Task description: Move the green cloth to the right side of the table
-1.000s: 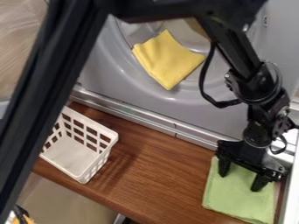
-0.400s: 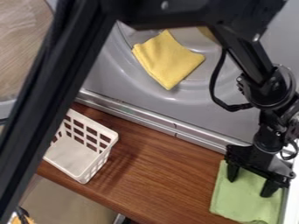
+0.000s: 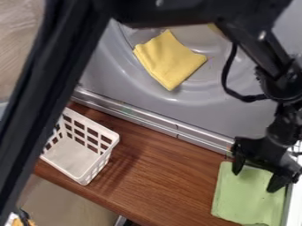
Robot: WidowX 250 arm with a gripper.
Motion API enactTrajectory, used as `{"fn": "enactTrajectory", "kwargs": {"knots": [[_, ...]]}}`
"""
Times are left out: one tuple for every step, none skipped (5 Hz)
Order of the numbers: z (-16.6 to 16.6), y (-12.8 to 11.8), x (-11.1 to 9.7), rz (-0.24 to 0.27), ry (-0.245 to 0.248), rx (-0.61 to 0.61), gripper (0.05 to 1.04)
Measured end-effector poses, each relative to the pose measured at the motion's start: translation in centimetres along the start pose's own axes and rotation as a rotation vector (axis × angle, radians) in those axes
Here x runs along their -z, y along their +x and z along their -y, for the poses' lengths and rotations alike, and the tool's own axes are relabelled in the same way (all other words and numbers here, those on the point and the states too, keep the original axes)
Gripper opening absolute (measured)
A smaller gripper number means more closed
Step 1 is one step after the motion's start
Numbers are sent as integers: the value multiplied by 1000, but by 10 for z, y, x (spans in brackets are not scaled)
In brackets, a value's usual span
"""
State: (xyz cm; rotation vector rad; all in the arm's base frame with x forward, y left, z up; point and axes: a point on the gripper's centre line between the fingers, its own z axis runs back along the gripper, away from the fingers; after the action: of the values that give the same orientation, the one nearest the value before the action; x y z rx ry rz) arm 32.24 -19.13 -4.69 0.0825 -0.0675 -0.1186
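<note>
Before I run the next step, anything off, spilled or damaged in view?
Nothing spilled or damaged that I can see. Only mild oddity: the yellow cloth lies askew off the wooden table, on the grey surface. The green cloth lies flat; basket upright.

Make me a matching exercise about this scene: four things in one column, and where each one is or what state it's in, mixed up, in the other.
Things:
1. Green cloth
2. Yellow cloth
3. White basket
4. Gripper

Places and states:
A. On the grey surface, beyond the metal strip
B. Fingers spread apart
C. At the right end of the wooden counter
D. On the left part of the wooden counter

Right pairs: 1-C, 2-A, 3-D, 4-B
</note>
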Motion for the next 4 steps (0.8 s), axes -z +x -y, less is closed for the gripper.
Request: {"fn": "enactTrajectory", "kwargs": {"knots": [[1,9,-25,47,-28,-6,998],[-5,11,-41,66,-45,-13,998],[-31,-6,-45,-23,4,65,998],[-65,-22,-47,-124,31,135,998]]}}
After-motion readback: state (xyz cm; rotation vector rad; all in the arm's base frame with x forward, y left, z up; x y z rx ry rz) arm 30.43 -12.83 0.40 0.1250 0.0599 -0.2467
